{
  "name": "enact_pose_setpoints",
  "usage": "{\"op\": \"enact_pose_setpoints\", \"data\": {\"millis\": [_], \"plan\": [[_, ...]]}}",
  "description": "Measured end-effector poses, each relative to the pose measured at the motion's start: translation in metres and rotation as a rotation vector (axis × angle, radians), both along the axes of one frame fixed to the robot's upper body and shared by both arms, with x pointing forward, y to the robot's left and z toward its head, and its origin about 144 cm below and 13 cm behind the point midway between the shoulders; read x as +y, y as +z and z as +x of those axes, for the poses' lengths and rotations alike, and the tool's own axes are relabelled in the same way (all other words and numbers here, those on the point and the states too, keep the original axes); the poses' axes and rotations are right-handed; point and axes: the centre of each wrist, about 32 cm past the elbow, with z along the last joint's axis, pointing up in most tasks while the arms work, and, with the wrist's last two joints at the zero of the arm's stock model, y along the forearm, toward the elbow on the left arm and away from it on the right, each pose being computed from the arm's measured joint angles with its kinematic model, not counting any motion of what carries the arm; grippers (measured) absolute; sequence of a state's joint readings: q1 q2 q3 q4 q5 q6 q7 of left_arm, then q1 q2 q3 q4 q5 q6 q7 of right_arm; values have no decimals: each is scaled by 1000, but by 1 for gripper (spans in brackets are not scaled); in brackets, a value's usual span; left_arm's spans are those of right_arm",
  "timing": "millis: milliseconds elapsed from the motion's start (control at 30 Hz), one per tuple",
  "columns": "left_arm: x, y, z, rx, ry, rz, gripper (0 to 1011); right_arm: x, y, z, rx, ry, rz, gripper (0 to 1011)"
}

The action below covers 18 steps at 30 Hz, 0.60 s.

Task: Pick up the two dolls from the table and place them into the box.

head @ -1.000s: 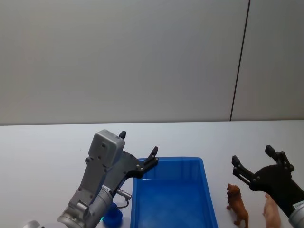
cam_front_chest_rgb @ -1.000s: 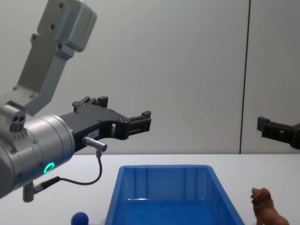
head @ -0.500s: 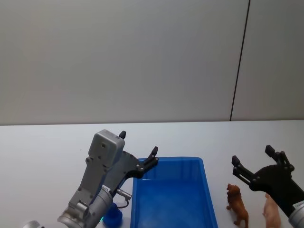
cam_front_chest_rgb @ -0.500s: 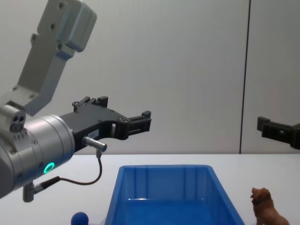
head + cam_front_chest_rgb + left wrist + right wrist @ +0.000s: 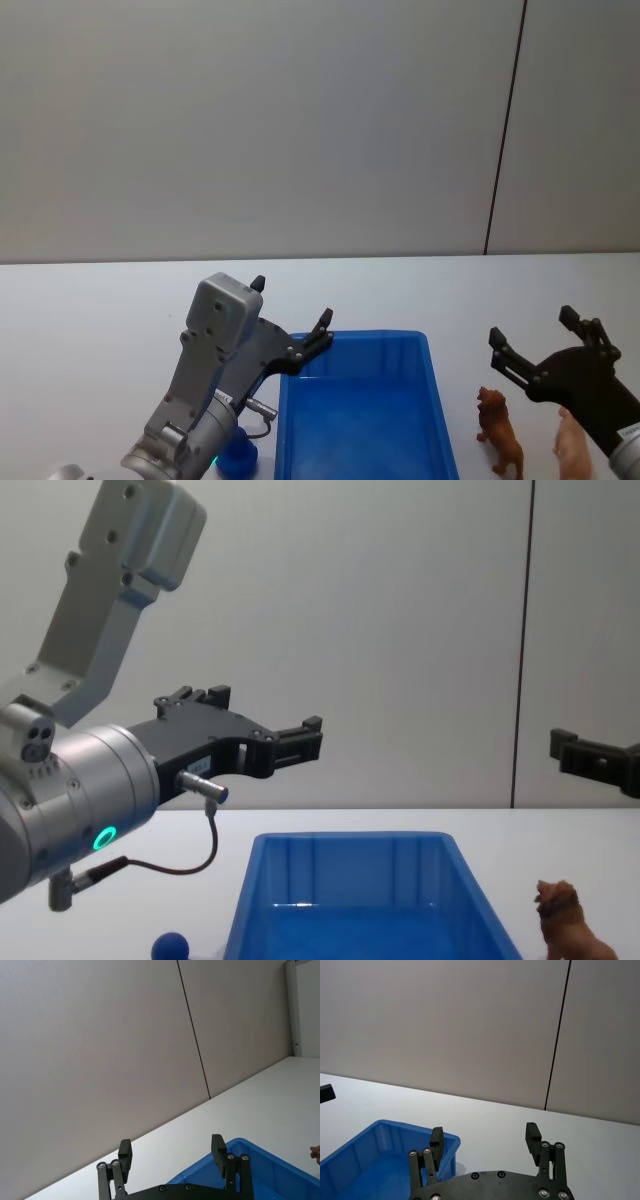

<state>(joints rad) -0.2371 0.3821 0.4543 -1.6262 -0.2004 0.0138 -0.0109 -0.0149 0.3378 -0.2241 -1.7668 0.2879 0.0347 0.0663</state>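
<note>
**Both dolls on the table, right gripper nearest**

The right gripper [image 5: 532, 326] hovers with fingers spread well above the brown lion [image 5: 500, 432] and the pink pig [image 5: 572, 450]. Both stand on the white table [image 5: 100, 310] to the right of the blue box [image 5: 380, 338]. Neither doll is in the box yet.

The lion looks the better first pick. I would descend straight over its trunk and close across the flanks, not the thin legs or the lumpy, shaggy mane.

The pig is partly hidden behind the gripper, so its pose is unclear; it seems smooth and rounded, so it may slip.

The box is glossy, ribbed plastic with tall walls, so the doll must be lifted over the rim.

The left gripper [image 5: 291, 301], also spread, hangs over the box's far left corner.
</note>
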Motion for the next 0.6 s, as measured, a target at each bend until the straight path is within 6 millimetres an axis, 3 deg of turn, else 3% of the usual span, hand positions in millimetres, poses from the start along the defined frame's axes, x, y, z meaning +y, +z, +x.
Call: {"op": "enact_pose_setpoints", "data": {"millis": [600], "plan": [[0, 0, 0, 0, 0, 0, 1002, -5, -4, -7, 107, -116, -9, 1001]]}}
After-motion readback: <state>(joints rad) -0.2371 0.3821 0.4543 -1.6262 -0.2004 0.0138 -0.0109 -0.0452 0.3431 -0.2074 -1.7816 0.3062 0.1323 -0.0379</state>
